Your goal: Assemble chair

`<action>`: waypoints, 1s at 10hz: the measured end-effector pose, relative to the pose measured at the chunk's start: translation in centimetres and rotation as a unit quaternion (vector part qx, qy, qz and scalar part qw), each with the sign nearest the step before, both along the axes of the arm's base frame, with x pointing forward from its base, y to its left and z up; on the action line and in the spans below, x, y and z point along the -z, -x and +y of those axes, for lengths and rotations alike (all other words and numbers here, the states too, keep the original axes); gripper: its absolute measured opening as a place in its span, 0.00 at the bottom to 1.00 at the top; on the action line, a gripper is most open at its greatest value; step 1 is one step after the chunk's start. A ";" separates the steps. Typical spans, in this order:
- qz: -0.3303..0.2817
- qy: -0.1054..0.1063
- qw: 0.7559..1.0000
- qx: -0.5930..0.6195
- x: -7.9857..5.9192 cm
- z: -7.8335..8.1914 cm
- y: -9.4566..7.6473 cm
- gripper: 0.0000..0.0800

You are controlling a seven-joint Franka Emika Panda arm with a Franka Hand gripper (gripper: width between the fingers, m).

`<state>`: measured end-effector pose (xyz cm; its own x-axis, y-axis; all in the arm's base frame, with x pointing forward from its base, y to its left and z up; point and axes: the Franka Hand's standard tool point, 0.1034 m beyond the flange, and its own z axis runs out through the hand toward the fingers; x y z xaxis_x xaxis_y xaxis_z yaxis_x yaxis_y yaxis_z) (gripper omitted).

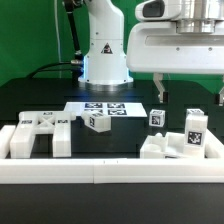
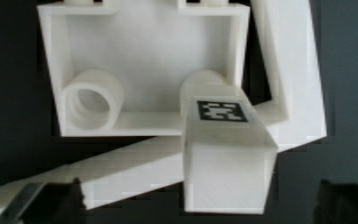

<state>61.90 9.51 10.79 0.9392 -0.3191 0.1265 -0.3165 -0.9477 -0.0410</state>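
Claw (image 1: 190, 90) hangs wide open, holding nothing. Chair leg (image 2: 226, 160) looks stiff, light and slick; pinch its flat sides.

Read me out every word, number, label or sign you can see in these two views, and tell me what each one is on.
No readable words, brands or numbers in either view.
Robot base: a small dark triangular sign, too small to read.
Marker board: black-and-white square tags, patterns only, no text.
Chair pieces: the same kind of square tags, no text. The tag in the wrist view shows only black and white blocks.
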 end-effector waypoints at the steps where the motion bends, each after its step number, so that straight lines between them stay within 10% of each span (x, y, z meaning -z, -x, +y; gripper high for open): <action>1: 0.000 0.000 1.000 0.000 0.0 0.0 0.0 0.81; 10: -0.009 0.036 0.968 -0.247 -0.3 -3.8 3.3 0.81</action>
